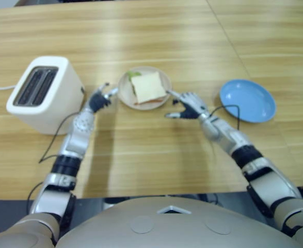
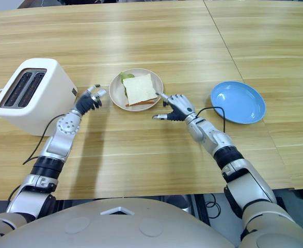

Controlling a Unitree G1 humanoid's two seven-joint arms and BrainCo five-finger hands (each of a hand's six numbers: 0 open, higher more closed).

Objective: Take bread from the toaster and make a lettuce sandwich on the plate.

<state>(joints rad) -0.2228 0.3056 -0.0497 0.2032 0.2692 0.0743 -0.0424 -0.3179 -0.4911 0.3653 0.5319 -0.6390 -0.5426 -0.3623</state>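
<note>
A sandwich [image 2: 140,89] with lettuce [image 2: 124,76] at its edge is seen lying on the beige plate [image 2: 115,94]. The left hand [image 2: 88,101] is held open and empty between the toaster [image 2: 43,98] and the plate. The right hand [image 2: 176,108] is spread open, empty, just beside the plate's right rim.

No writing, label, brand, number or sign is legible on the toaster [image 2: 35,95] at 9 o'clock, the plate [image 2: 116,98], the blue plate [image 2: 238,102] at 3 o'clock, or the table [image 2: 141,31].
</note>
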